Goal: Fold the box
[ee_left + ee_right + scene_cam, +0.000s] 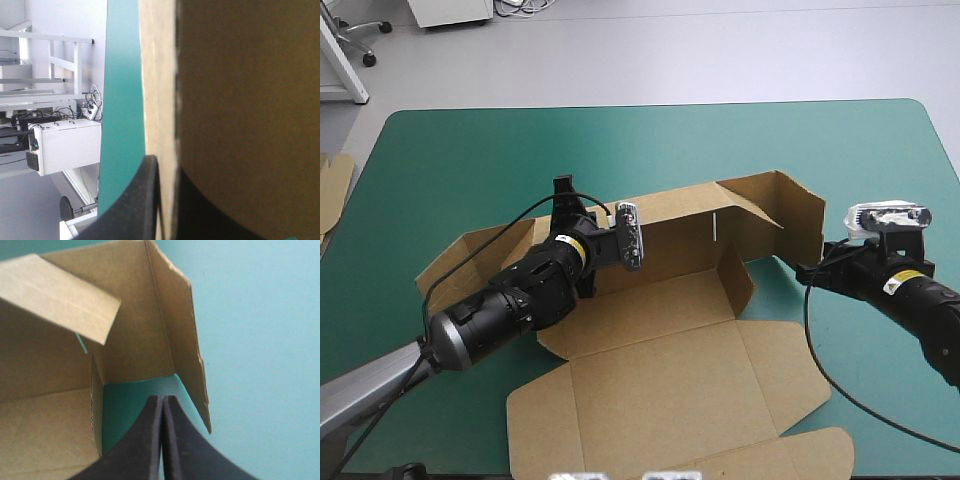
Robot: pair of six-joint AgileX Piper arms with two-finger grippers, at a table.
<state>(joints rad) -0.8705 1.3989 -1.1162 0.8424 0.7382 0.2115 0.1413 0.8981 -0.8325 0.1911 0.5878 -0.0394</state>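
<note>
The box [660,370], half raised mid-table on the teal-green cover [460,150], is judged light, stiff, hinged at creases and best gripped at a wall's edge; the left gripper [167,167] is clamped on its rear wall [670,215], the right gripper [162,400] closed, empty, alongside.

The left arm [490,320] stretched from the near left toward the far side, its left gripper [563,190] pinched almost closed on the box [660,370], while the right arm [920,300] lay in from the right, its right gripper [162,402] closed to a point.
</note>
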